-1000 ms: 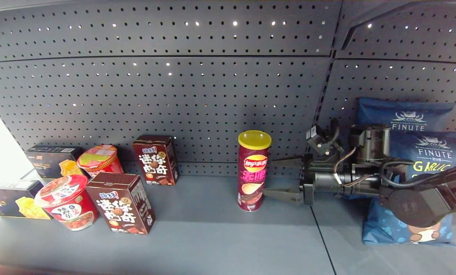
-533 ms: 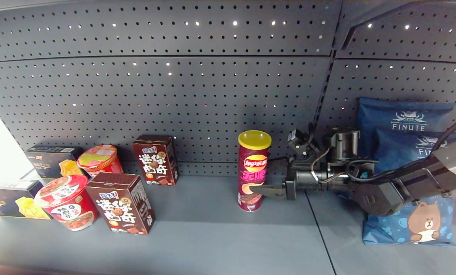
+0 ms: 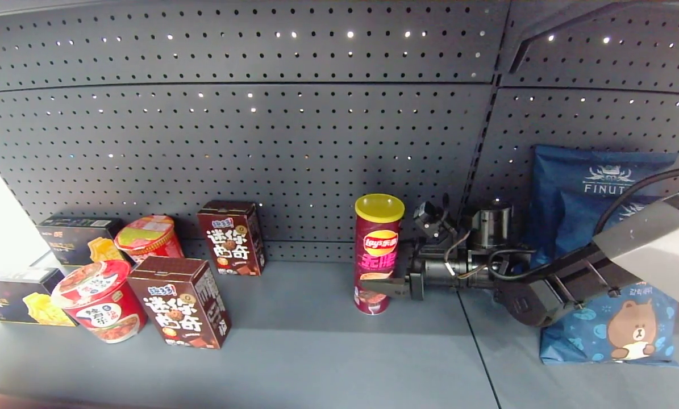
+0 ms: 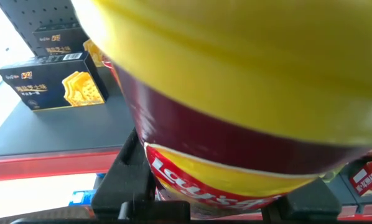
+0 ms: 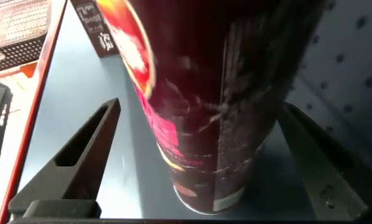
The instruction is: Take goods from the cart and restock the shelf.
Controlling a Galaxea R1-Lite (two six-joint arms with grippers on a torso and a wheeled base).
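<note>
A maroon chips can (image 3: 377,255) with a yellow lid stands upright on the grey shelf (image 3: 316,352), near the pegboard back. My right gripper (image 3: 387,276) comes in from the right at the can's lower half. It is open, with one finger in front of the can and the other behind it. In the right wrist view the can (image 5: 211,106) stands between the spread fingers (image 5: 80,155), with a gap on each side. In the left wrist view a second chips can (image 4: 236,93), maroon with a yellow lid, sits very close in my left gripper (image 4: 204,205), which is shut on it.
Two brown snack boxes (image 3: 181,301), two red cup noodles (image 3: 99,301) and black boxes (image 3: 18,295) fill the shelf's left part. Blue snack bags (image 3: 606,255) lean at the right behind my right arm. Bare shelf lies between the boxes and the can.
My right gripper has moved left along the shelf, from beside the standing can to straddling its lower part. The can has not moved.
</note>
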